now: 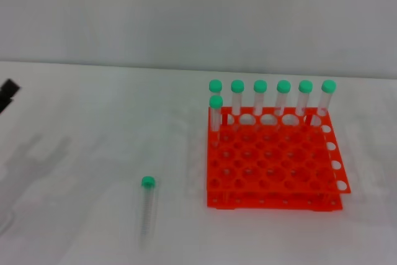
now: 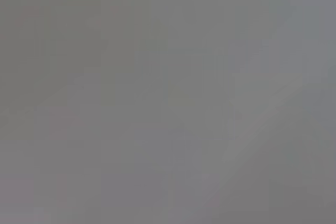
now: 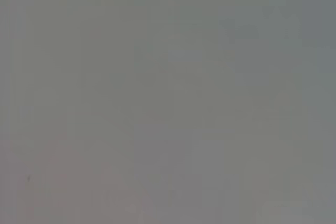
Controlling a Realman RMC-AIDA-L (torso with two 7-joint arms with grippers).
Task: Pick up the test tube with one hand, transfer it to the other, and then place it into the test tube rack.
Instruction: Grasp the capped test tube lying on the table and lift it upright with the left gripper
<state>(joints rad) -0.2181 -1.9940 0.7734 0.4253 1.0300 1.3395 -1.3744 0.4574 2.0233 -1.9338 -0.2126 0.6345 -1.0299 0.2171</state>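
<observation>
A slim clear test tube (image 1: 147, 206) with a green cap lies on the white table, left of the rack, cap pointing away from me. The orange-red test tube rack (image 1: 273, 162) stands right of centre. Several green-capped tubes (image 1: 272, 97) stand upright in its back row and one (image 1: 215, 113) in the second row at the left. A black part of my left gripper (image 1: 7, 94) shows at the far left edge, well away from the tube. My right gripper is out of view. Both wrist views show only blank grey.
The white table (image 1: 93, 128) runs back to a grey wall. A faint shadow of the left arm lies on the table at the left (image 1: 31, 159).
</observation>
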